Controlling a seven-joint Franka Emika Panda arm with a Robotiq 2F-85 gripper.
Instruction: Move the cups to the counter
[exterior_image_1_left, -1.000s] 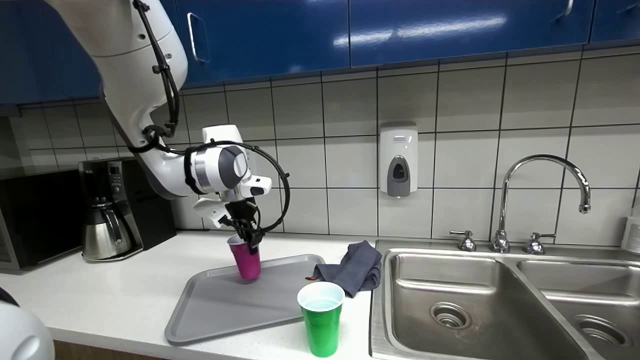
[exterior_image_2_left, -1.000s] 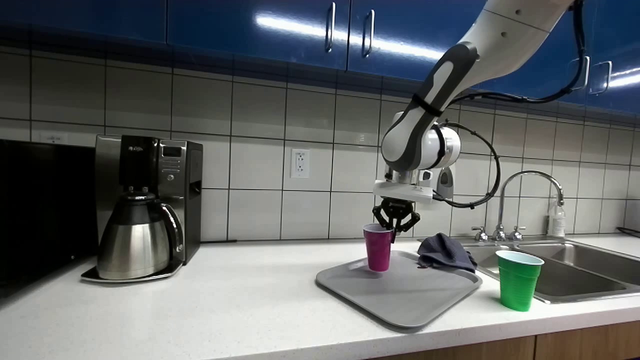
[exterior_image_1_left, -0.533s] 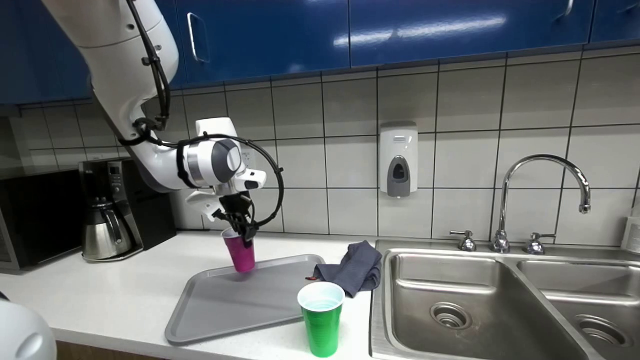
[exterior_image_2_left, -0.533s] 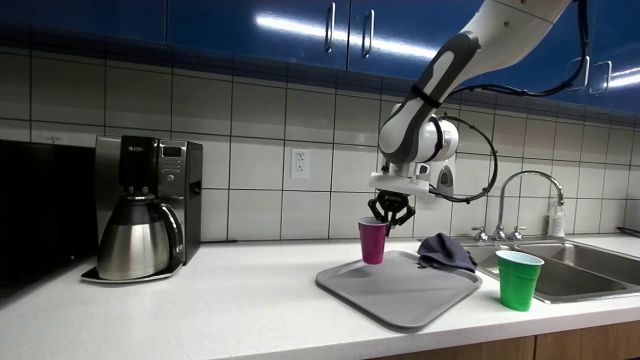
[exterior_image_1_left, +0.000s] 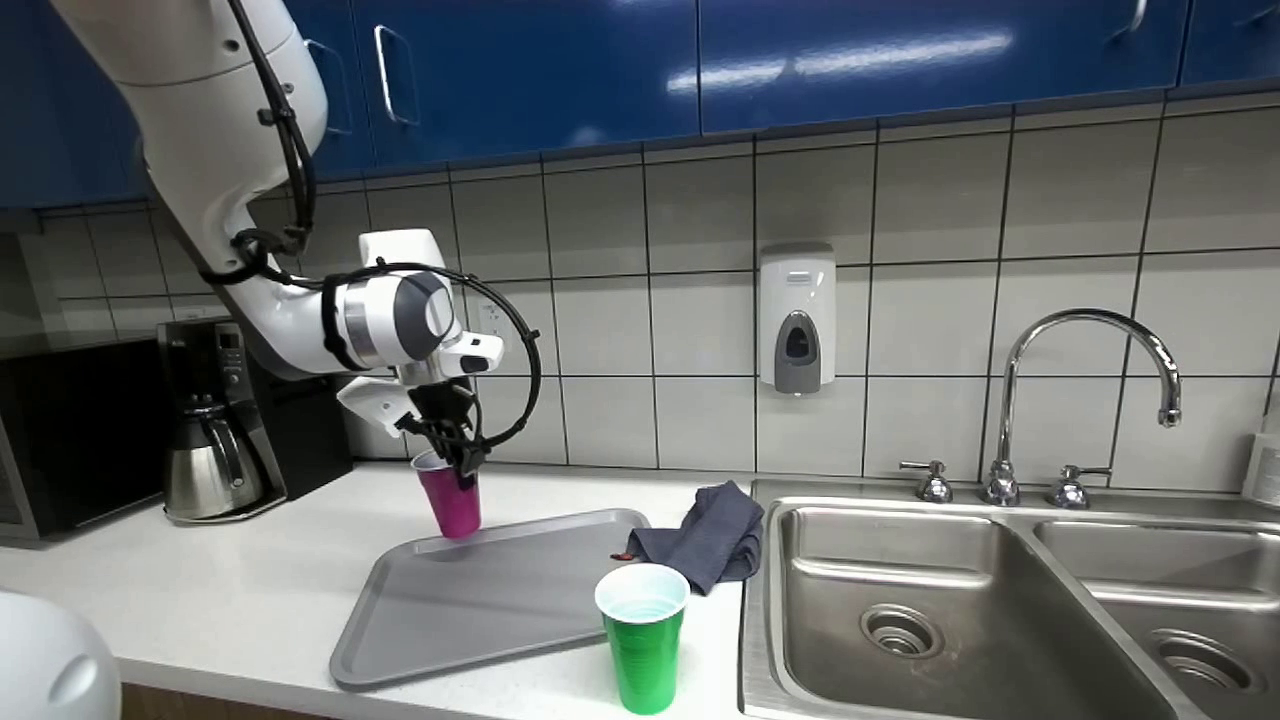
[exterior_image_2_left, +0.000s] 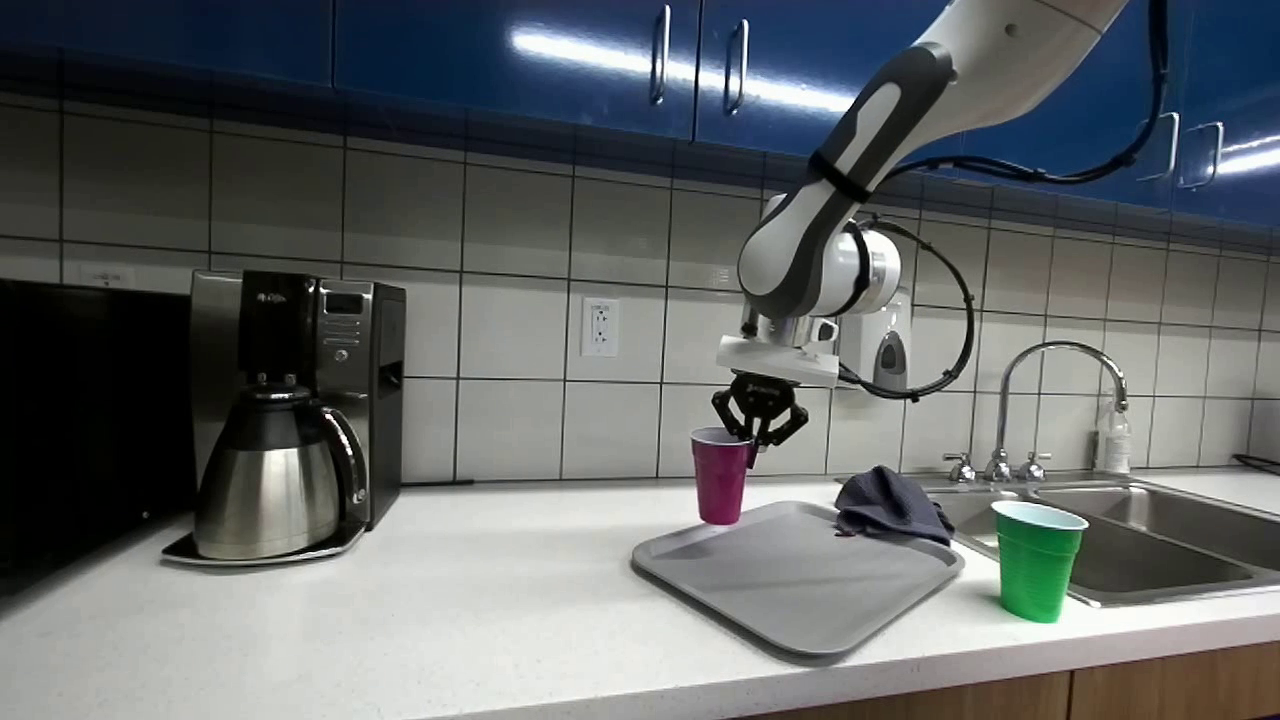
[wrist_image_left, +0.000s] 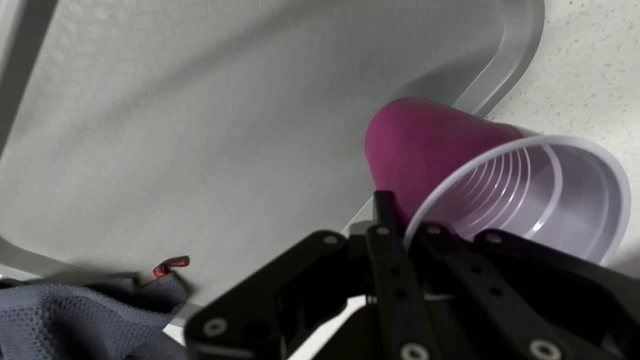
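Note:
The magenta cup (exterior_image_1_left: 448, 503) is pinched at its rim wall by my gripper (exterior_image_1_left: 466, 468). It also shows in an exterior view (exterior_image_2_left: 718, 485), raised near the tray's back edge and tilted slightly. In the wrist view the cup (wrist_image_left: 425, 142) has one finger outside the wall and the other inside the cup; the inner fingertip is hidden. The gripper also shows in an exterior view (exterior_image_2_left: 757, 445). The green cup (exterior_image_1_left: 645, 650) stands upright on the white counter (exterior_image_2_left: 450, 610) beside the tray, near the front edge; it also shows in an exterior view (exterior_image_2_left: 1038, 570).
A grey tray (exterior_image_1_left: 480, 610) lies on the counter under and in front of the held cup. A dark cloth (exterior_image_1_left: 712, 535) overlaps its corner beside the steel sink (exterior_image_1_left: 765, 640). A coffee maker with a steel pot (exterior_image_2_left: 270, 490) stands by the tiled wall. Blue cabinets (exterior_image_2_left: 500, 60) hang above.
The arm has carried the magenta cup up and leftward in both exterior views, from over the tray to its back edge. The green cup, tray and cloth have not moved.

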